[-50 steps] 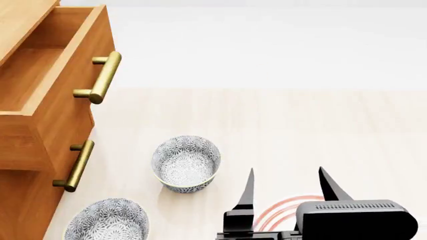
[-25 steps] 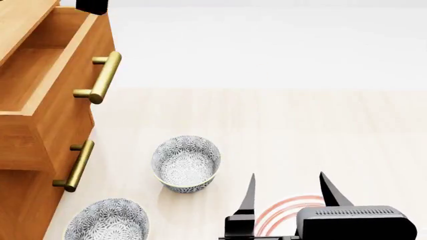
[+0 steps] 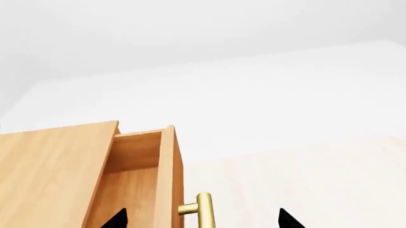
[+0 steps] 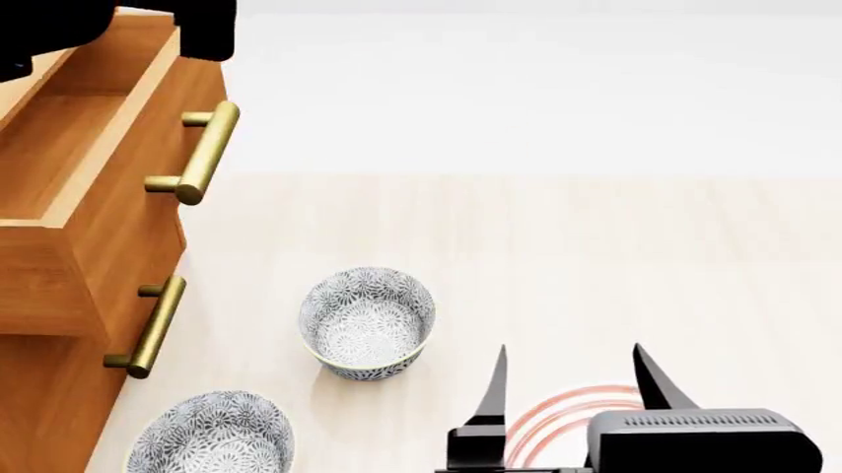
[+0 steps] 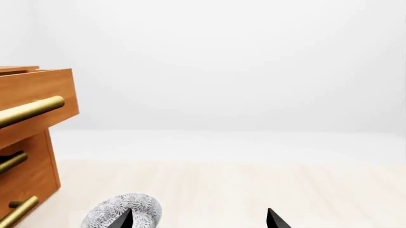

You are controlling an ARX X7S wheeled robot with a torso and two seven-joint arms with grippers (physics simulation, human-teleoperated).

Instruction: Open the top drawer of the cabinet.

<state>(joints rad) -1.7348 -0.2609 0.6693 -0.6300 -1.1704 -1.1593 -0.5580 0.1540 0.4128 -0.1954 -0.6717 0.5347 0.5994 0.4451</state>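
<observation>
The orange-brown cabinet [image 4: 46,414] stands at the left of the head view. Its top drawer [image 4: 73,138] is pulled out, and the lighter wood inside shows. The brass bar handle [image 4: 197,153] on the drawer front is free. My left gripper [image 3: 200,219] is open; in the left wrist view the handle [image 3: 204,211] lies between its spread fingertips [image 3: 119,217] without touching either. Black parts of the left arm [image 4: 197,25] hang over the drawer's far end. My right gripper [image 4: 569,367] is open and empty, low over the floor, far from the cabinet.
Two patterned bowls sit on the pale floor, one [image 4: 366,320] in front of the cabinet and one [image 4: 211,434] nearer me. A lower drawer's brass handle [image 4: 148,330] sticks out. Red ring marks [image 4: 566,414] lie under the right gripper. A bowl [image 5: 120,211] sits by the right gripper's fingertip.
The left arm's black body has come into the head view at the top left, over the open drawer. The right gripper has sunk slightly toward the bottom edge. The drawer has not moved.
</observation>
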